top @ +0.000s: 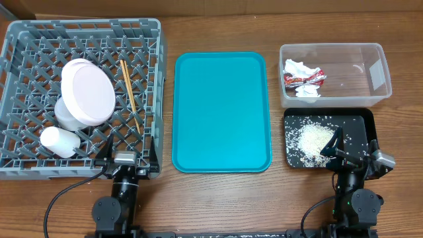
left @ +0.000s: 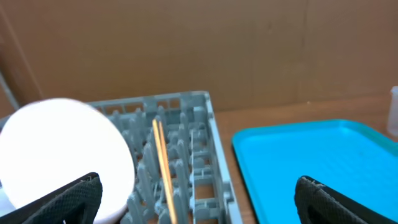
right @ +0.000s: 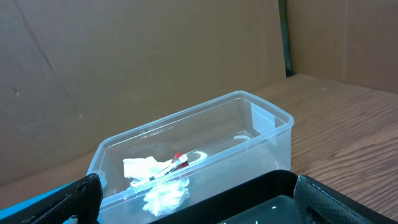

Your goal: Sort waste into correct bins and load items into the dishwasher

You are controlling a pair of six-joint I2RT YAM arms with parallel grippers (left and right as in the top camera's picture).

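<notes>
Both pincers (left: 198, 186) (right: 198, 183) wide apart, empty.

A teal serving tray (top: 222, 112) is laid flat at the middle of the wooden counter (top: 218, 201), with its long sides run from near to far. Rounded corners and a raised rim are seen all around it. Brown cardboard panels (right: 124, 56) are stood upright behind the far edge. A black cable (top: 63, 194) is trailed over the near left.
</notes>
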